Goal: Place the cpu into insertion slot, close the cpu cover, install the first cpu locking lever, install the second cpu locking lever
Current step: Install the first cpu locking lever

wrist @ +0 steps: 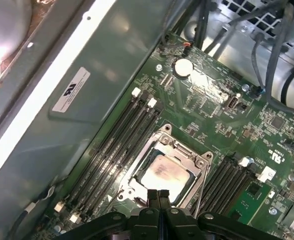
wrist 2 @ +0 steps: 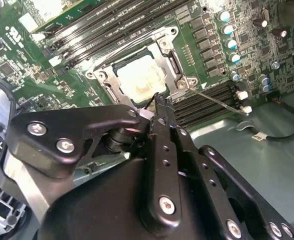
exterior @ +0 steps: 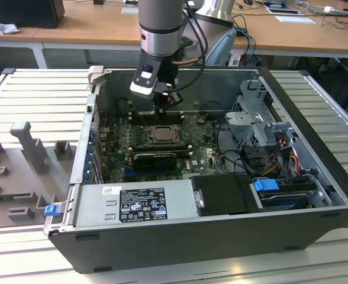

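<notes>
The gripper (wrist: pixel 158 196) has its jaws pressed together with nothing between them, the closed tips hanging just above the near edge of the insertion slot (exterior: pixel 160 135). Directly ahead of and below the jaws lies the cpu (wrist: pixel 162 172), seated flat in the slot with its pale metal face up, and the cpu cover (wrist: pixel 187 152) appears to lie down around it, framing the chip through its window. In the second wrist view a thin wire locking lever (wrist 2: pixel 219 101) runs out from the socket's corner to one side of the jaws, across the memory slots (wrist 2: pixel 207 102); whether it is latched I cannot tell. The chip looks light, stiff and fragile (the contact field under it more so), best held by its edges only. The cover is thin sheet metal that should take a flat push on its frame, and the lever is likely springy and slippery, best pressed near its free end. In the exterior view the arm comes down almost vertically into the open computer case (exterior: pixel 316 106), its wrist slightly tilted and its fingers pointing down at the motherboard (exterior: pixel 197 157).
</notes>
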Robot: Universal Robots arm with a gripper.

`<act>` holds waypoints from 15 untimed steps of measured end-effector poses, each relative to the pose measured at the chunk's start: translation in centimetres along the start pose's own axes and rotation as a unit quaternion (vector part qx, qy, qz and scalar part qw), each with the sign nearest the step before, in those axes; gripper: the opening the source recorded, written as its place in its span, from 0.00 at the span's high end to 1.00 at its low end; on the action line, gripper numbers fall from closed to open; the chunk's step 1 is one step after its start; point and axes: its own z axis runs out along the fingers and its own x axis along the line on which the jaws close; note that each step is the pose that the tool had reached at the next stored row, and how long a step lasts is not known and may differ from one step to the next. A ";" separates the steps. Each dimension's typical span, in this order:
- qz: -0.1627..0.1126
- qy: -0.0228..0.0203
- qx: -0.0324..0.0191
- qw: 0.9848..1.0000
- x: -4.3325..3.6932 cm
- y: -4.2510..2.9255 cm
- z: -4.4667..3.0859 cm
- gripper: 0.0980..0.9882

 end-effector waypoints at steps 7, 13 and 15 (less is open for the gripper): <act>-0.029 0.002 0.001 1.000 0.00 0.00 0.00 0.99; -0.051 0.003 0.001 0.999 0.00 0.00 0.00 0.99; -0.063 0.003 0.001 0.998 0.00 0.00 0.00 0.99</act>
